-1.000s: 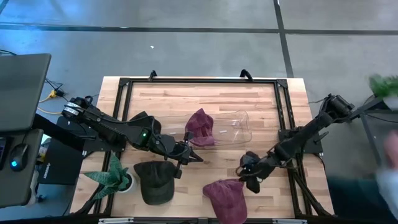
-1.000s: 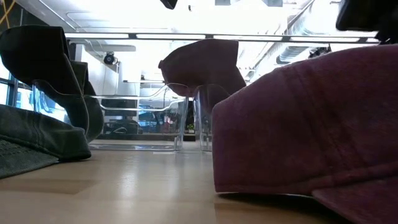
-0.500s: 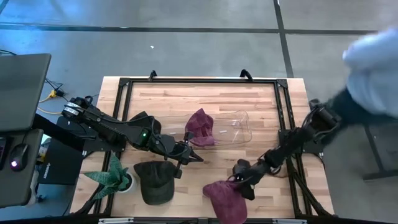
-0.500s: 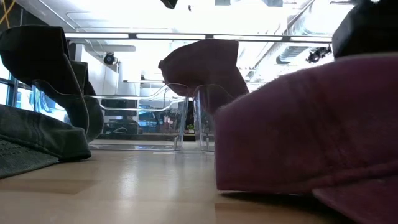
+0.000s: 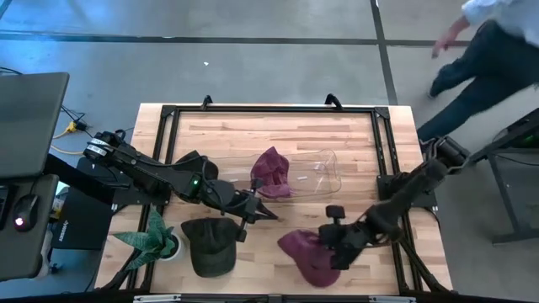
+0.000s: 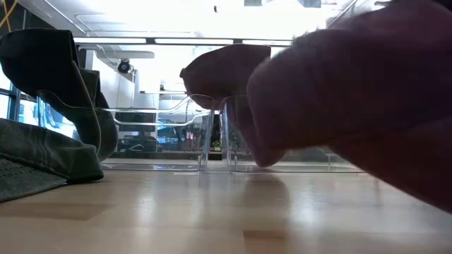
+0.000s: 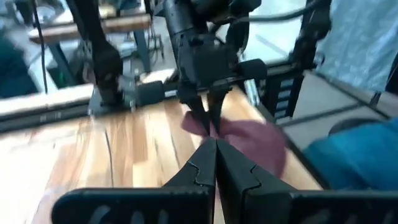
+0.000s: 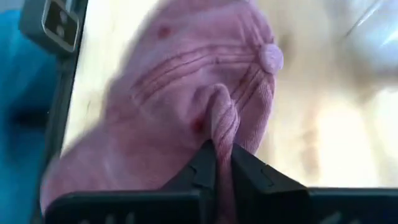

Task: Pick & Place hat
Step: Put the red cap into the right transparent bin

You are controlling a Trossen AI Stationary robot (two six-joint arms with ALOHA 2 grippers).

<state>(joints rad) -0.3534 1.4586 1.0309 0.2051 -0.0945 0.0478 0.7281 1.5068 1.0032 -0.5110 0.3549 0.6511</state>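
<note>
Since the maroon hat (image 5: 307, 257) is just soft cotton, it's going to flop and sag wherever it isn't supported. Right now it's at the near right of the counter (image 5: 337, 135), and in the low view it looks lifted off the wood. The right claw (image 8: 221, 163) is pinching a ridge of fabric on the crown, close to the little top button (image 8: 271, 59). You can see the cloth bunched up into a fold between the fingers. That's a decent spot I reckon: light thing, not slippery, nothing fragile, but the brim is the only stiff part so it'll dangle and swing.

Texture-wise it's a washed, ribbed-seam cap with stitched panels, a bit faded.

Another maroon hat (image 5: 272, 171) sits on a clear plastic stand (image 5: 316, 172) mid-counter, glossy and see-through. A dark green hat (image 5: 209, 244) lies flat at the near left, next to a small fake plant (image 5: 152, 240).

The left claw (image 5: 268, 215) is pressed together with nothing in it, parked between the green hat and the stand. A person (image 5: 484, 46) is walking past at the far right, off the counter.
</note>
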